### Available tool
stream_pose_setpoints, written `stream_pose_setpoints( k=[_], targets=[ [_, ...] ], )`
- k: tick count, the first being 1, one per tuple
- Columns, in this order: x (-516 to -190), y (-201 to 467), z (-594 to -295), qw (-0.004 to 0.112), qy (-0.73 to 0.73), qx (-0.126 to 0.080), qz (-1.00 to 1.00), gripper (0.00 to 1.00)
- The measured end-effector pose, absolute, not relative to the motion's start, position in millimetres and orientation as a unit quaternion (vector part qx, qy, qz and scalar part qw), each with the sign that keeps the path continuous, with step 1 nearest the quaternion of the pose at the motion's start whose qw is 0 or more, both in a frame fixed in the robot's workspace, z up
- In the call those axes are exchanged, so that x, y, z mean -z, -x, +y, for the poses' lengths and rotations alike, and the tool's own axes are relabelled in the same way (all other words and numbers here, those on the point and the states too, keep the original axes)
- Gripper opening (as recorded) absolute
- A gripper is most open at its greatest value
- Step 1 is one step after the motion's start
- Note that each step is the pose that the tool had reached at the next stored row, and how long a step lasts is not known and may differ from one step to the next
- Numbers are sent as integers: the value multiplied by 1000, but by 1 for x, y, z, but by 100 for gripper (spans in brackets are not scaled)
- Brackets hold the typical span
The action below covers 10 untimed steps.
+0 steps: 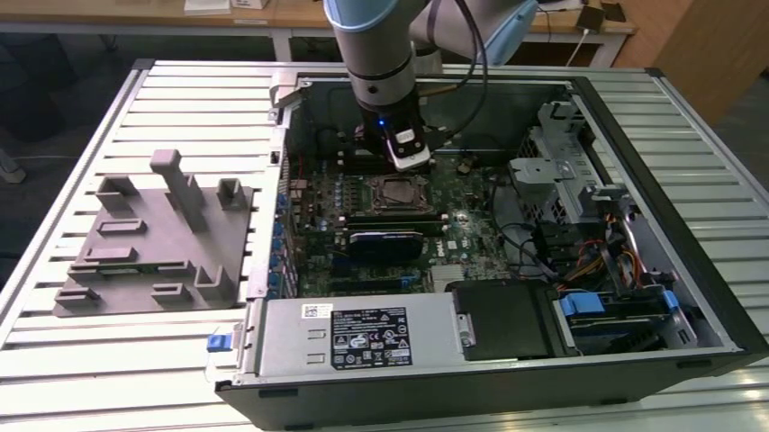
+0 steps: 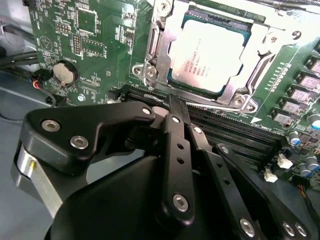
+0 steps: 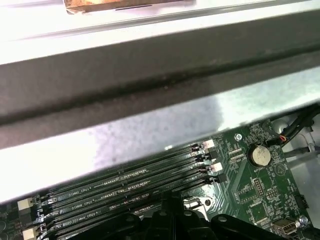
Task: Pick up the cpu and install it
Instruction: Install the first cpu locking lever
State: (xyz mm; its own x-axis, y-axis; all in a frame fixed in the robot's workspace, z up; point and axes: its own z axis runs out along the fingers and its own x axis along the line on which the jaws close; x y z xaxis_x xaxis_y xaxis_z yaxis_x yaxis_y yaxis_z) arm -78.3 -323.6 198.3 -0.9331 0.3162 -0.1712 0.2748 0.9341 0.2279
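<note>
The cpu (image 2: 209, 54), a square chip with a shiny silver top, lies flat inside the metal socket frame (image 2: 150, 60) on the green motherboard (image 2: 95, 45). In the exterior view the socket (image 1: 397, 192) sits mid-board inside the open computer case. My gripper (image 2: 175, 102) hangs just above the memory slots (image 2: 235, 135) beside the socket, its black fingers (image 2: 172, 145) closed together with nothing between them. In the exterior view the gripper (image 1: 409, 162) is slightly behind the socket, apart from the chip.
A large grey fixture with upright posts (image 1: 157, 243) stands on the slatted table at the exterior view's left. The case holds a power supply (image 1: 360, 337), a drive cage (image 1: 601, 306) and cables. A case wall (image 3: 150, 75) rises close by the memory slots (image 3: 125, 185); a coin battery (image 3: 259, 156) lies nearby.
</note>
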Motion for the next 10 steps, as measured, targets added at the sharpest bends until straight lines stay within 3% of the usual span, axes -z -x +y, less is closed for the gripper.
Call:
stream_pose_setpoints(
  k=[10],
  targets=[
    [-198,79,-321,103,-151,-100,978,11]
  ],
)
